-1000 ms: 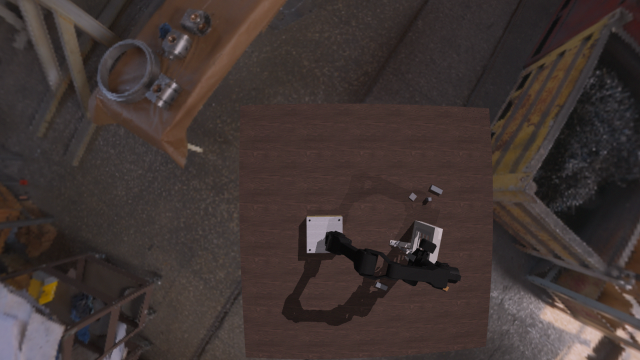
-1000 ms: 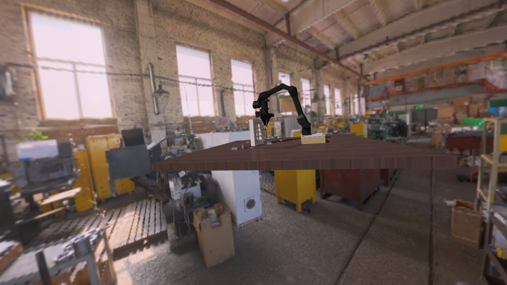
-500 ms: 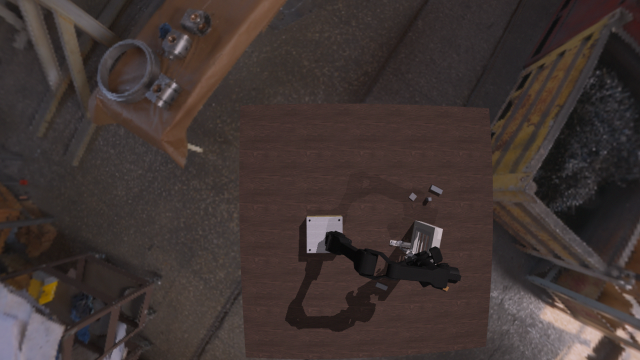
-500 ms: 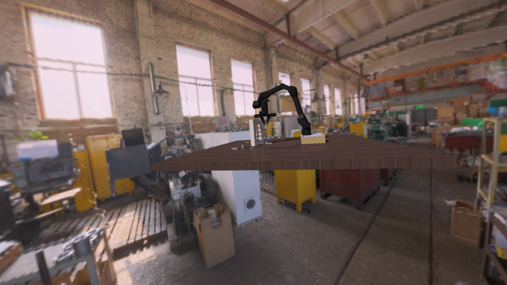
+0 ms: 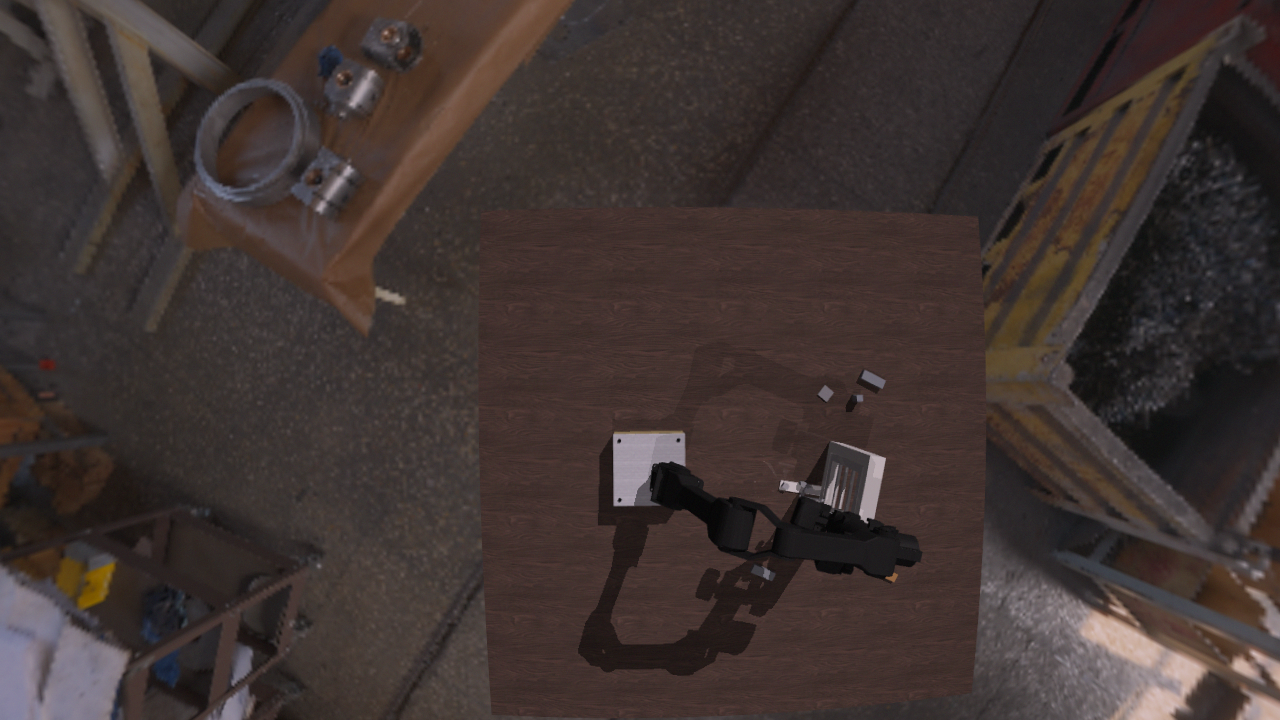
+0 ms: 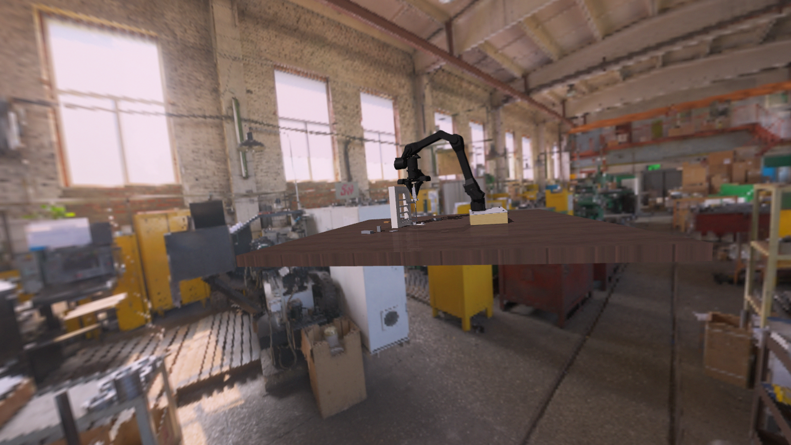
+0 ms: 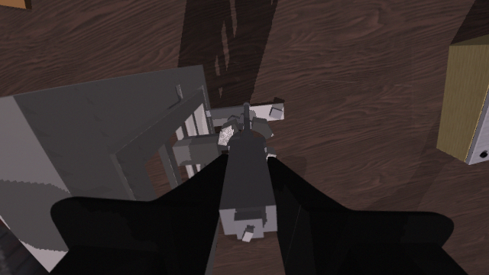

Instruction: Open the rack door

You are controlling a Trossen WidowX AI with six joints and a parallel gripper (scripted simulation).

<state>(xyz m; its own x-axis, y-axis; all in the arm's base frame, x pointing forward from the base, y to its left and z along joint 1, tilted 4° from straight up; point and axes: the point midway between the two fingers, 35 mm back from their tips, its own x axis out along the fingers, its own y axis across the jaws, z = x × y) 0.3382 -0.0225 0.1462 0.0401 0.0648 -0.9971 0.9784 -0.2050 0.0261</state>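
The rack [image 5: 877, 483] [image 6: 393, 207] [image 7: 114, 103] stands upright at the right of the table in the top view. Its grey slotted face is toward the arm's base. In the wrist view, a grey bracket [image 7: 199, 149] runs from the slotted part to the handle. The handle [image 7: 248, 179] is an upright dark grey block between the black fingers. My gripper [image 6: 414, 194] [image 7: 247, 161] points down beside the rack and is shut on the handle. I cannot tell the door's edges from the frame, nor how far the door stands open. The arm hides the grip in the top view.
A light flat bar [image 5: 792, 487] [image 7: 263, 111] lies low in front of the rack. Several small grey blocks [image 5: 872, 379] lie beyond the rack, and another block [image 5: 762, 572] lies under the arm. An orange piece [image 5: 891, 577] is by the wrist. The arm's base plate [image 5: 629, 461] [image 6: 488, 219] is left.
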